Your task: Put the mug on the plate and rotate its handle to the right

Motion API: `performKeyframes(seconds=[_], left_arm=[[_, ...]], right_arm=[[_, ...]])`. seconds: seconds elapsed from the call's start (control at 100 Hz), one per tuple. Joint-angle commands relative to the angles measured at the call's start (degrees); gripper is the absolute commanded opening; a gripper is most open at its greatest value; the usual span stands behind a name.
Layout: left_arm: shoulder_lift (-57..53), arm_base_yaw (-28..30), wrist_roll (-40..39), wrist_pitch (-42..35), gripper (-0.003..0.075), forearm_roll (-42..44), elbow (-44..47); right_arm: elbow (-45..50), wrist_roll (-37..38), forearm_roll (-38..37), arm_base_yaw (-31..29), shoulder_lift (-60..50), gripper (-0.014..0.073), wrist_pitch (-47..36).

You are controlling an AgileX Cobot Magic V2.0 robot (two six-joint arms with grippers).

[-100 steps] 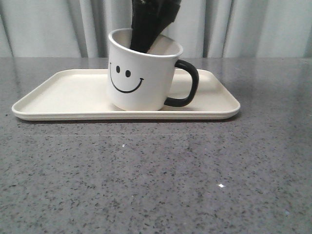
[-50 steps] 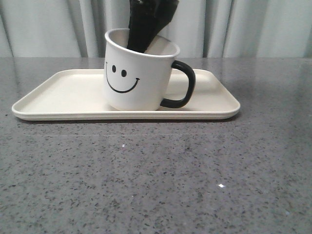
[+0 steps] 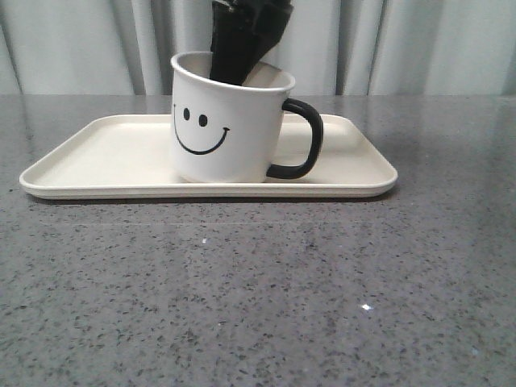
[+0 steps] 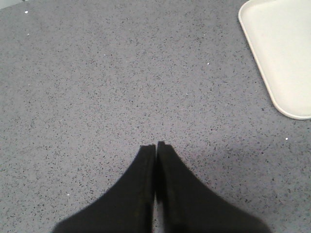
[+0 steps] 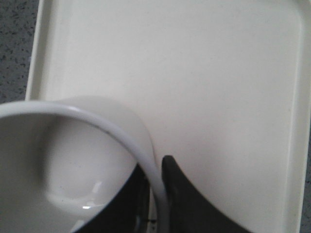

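A: While the grey speckled stone table (image 3: pixel 258 290) lies bare in front, where is the white smiley-face mug (image 3: pixel 227 121)?

B: On the cream rectangular plate (image 3: pixel 97 157), glossy black handle (image 3: pixel 305 137) pointing right.

A: The claws?

B: Right claw (image 5: pixel 158 167) pinches the mug's rim; left claw (image 4: pixel 156 145) is clenched empty over the table.

Both grippers are matte black: the left gripper (image 4: pixel 156 145) has two smooth fingers tapering to blunt tips, and the right gripper (image 5: pixel 154 174) has similarly curved, unmarked fingers.
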Motion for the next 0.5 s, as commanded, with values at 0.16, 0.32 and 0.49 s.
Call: performKeyframes(seconds=[0.16,0.32,0.49], left_arm=[[0.0,0.2,-0.6,-3.0,-0.002,0.5,-1.3],[0.0,0.2,-0.6,-3.0,-0.002,0.5,-1.3],[0.0,0.2,-0.6,-3.0,-0.002,0.5,-1.3]], right_arm=[[-1.2,-0.3,3.4,0.0,-3.2,0.0113,5.4],[-1.2,-0.3,3.7,0.0,-3.2,0.0144,5.3],[-1.2,-0.3,4.7,0.0,-3.2,0.0144,5.3]])
